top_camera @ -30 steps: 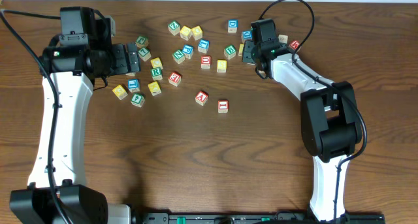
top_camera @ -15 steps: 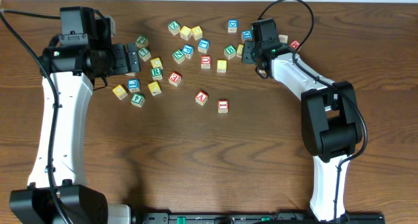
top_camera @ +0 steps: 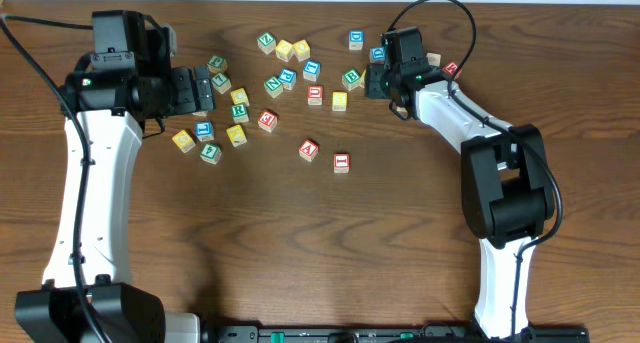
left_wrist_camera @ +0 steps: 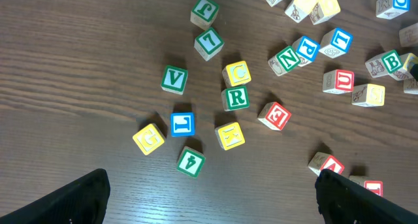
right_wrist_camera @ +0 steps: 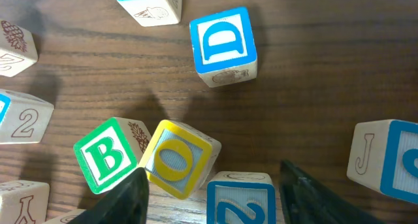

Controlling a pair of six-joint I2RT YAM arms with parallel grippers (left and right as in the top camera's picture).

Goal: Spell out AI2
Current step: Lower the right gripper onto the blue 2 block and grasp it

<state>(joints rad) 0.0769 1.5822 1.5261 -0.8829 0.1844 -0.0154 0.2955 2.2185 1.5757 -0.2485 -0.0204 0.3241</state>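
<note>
Overhead: I am seeing the A cube (top_camera: 309, 150) and the I cube (top_camera: 341, 162) lying near each other mid-desk, apart from the scatter along the far edge. Left wrist: the left gripper (left_wrist_camera: 212, 178) is hanging wide open and empty. Right wrist: the right gripper (right_wrist_camera: 214, 175) is standing open, straddling the blue 2 cube (right_wrist_camera: 240, 201) and a yellow O cube (right_wrist_camera: 176, 160), gripping nothing. I am judging two characters roughly placed, with the 2 left to bring over.
</note>
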